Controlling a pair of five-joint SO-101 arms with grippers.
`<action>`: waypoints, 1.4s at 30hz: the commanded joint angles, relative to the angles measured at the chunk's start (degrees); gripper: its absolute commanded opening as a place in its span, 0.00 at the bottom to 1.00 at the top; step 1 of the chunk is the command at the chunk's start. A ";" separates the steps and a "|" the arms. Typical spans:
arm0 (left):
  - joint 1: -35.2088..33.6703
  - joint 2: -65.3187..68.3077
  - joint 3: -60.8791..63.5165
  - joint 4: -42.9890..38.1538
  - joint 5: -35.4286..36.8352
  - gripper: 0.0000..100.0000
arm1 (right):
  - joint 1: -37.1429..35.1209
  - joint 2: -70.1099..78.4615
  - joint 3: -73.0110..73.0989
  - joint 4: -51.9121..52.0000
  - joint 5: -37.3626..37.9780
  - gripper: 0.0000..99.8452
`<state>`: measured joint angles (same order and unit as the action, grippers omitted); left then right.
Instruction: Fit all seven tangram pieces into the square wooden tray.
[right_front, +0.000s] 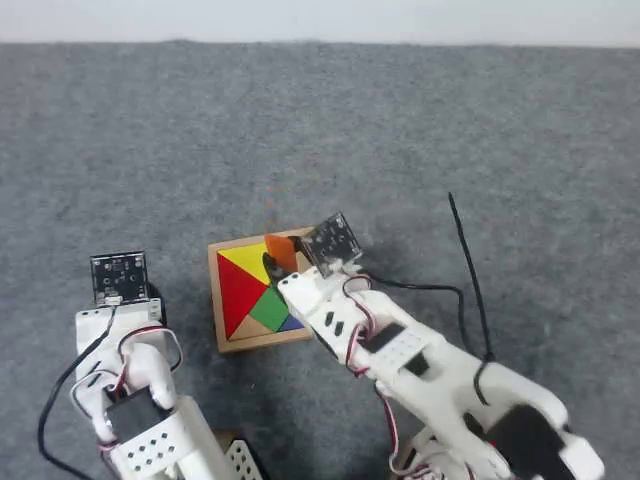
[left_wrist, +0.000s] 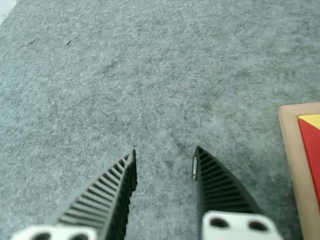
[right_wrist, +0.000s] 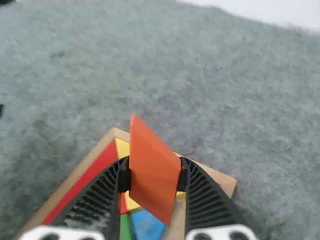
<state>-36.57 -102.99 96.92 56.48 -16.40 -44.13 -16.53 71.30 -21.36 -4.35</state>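
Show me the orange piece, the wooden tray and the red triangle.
orange piece (right_wrist: 152, 167): right wrist view, middle of its flat face.
wooden tray (right_front: 215, 300): high view, bare rim beside the red triangle.
red triangle (right_front: 237, 293): high view, centre of the piece.

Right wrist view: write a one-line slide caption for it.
Right gripper holds an orange piece over the wooden tray.

In the high view the right arm covers 1 side of the wooden tray, so the pieces there cannot be told; the blue piece shows as a sliver. The left wrist view's edge cuts the tray off past 1 rim. The orange piece hides the tray's middle in the right wrist view
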 joint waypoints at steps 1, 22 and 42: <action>0.26 -1.32 -0.66 0.44 -0.44 0.18 | 2.59 1.80 -5.71 0.66 0.53 0.01; 0.26 -1.32 -0.66 0.44 -0.44 0.18 | 1.19 2.77 -10.64 13.23 0.26 0.01; 0.26 -1.32 -0.66 0.44 -0.44 0.18 | 8.57 -29.05 13.19 -17.36 -5.45 0.01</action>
<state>-36.57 -102.99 96.92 56.48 -16.40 -35.78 -34.29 78.15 -26.64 -8.92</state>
